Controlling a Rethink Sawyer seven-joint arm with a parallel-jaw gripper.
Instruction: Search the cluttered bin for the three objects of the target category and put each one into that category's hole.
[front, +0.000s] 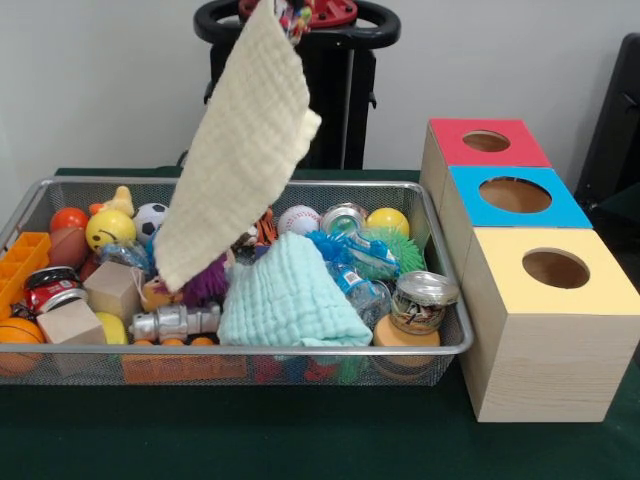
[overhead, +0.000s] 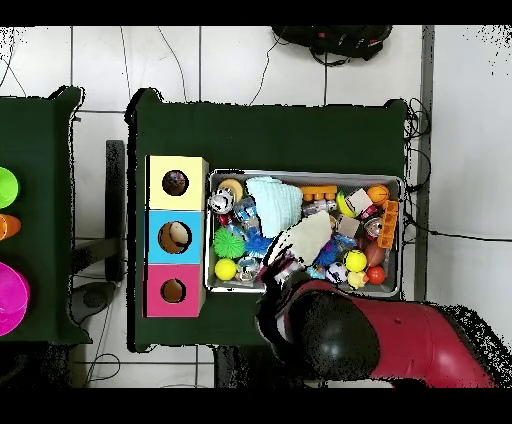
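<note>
A cream waffle cloth (front: 238, 150) hangs above the wire bin (front: 250, 350), lifted by its top corner. My gripper (front: 291, 14) is out of view above the top edge, shut on that corner. In the overhead view the cloth (overhead: 302, 240) lies over the bin's middle, beside the red arm (overhead: 370, 340). A pale teal cloth (front: 287, 298) lies folded in the bin's front centre. Three wooden boxes stand beside the bin, each with one round hole: a red top (front: 487, 141), a blue top (front: 516, 195) and a yellow top (front: 555, 268).
The bin holds several balls, wooden blocks (front: 112, 288), a spiky green ball (front: 385, 250), a small jar (front: 423, 301), an orange tray (front: 22, 262) and a metal part (front: 175, 322). Coloured bowls (overhead: 8, 300) sit on a second table at the overhead view's left edge.
</note>
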